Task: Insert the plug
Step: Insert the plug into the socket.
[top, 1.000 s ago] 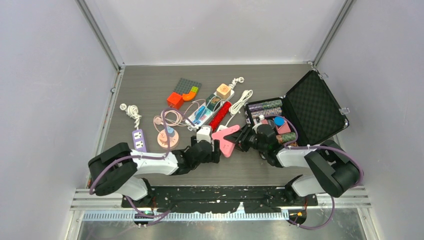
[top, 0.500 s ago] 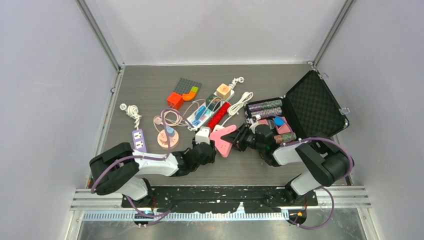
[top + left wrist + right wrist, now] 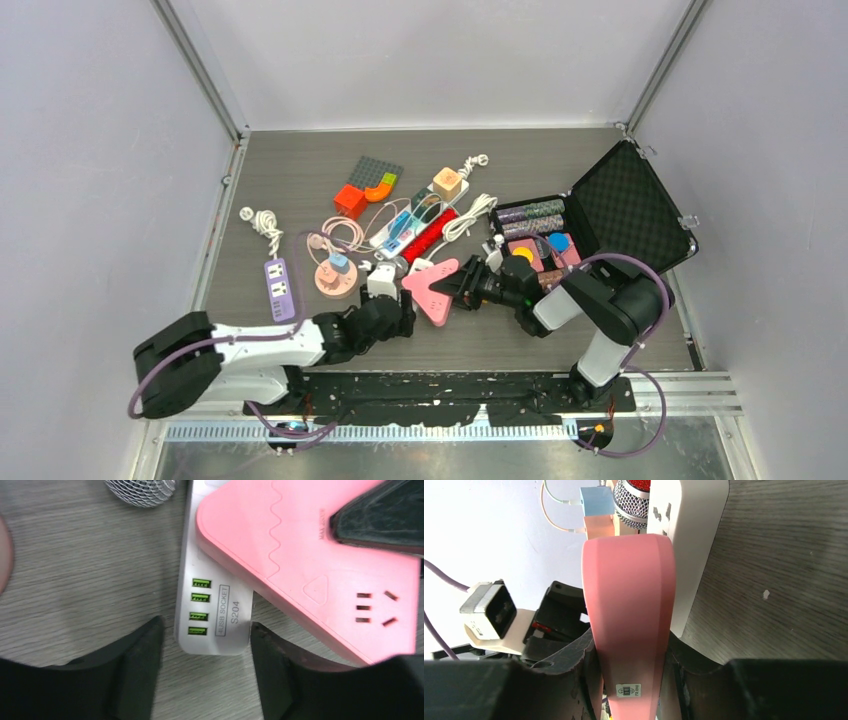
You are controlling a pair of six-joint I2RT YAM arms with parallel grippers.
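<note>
At the middle of a cluttered grey surface, the right arm grips a pink strip by the middle of one side, the right jaws pinching it from both flat sides, apparently to hold its socket face steady and within reach of the other arm. The left arm comes in low from the opposite side, its left jaws spread astride the end of a white strip. A sliver of surface shows beside one finger, so nothing is pinched there. The pink strip lies across the white one, likely the reason the left arm is lined up on the free end. No plug sits in either jaws. The likeliest candidates are on the coiled leads farther back, and which one is meant cannot be told. Counted: two arms, four strips (pink, white, another white one farther back and a purple one well to the left), four green USB ports on the white strip, one socket showing on the pink face, three coiled white leads, one open black case
</note>
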